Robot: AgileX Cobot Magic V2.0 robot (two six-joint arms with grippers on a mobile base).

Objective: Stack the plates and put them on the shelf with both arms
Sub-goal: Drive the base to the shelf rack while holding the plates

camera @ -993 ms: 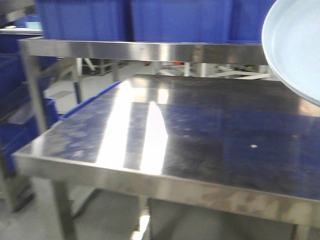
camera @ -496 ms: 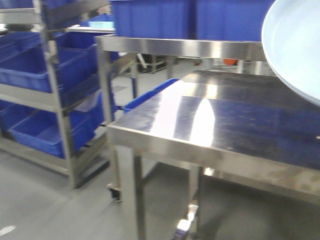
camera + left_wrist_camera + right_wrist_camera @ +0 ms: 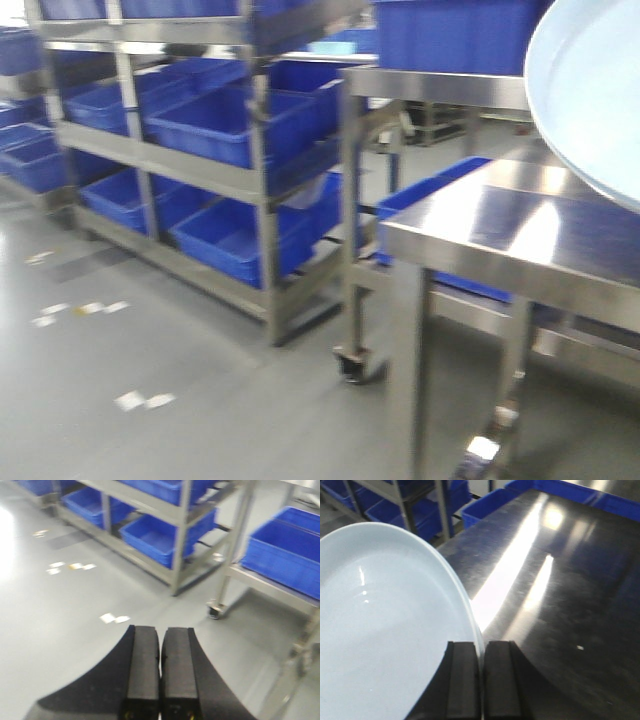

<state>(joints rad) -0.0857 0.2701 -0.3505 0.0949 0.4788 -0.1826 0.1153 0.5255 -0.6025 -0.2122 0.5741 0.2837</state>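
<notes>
Between the pads of my right gripper [image 3: 481, 680] sits the rim of a plate [image 3: 385, 620], pinched, spreading leftward above the steel table [image 3: 560, 580]. My left gripper [image 3: 160, 675] is pressed together, empty, over grey floor [image 3: 60, 630]; beyond stand racks [image 3: 181, 545] of blue bins [image 3: 157, 537].

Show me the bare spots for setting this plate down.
The steel tabletop is bare, from the plate in the right claw out to the blue bin beside its far edge. Crowded: the rack, its shelves filled with blue crates.
</notes>
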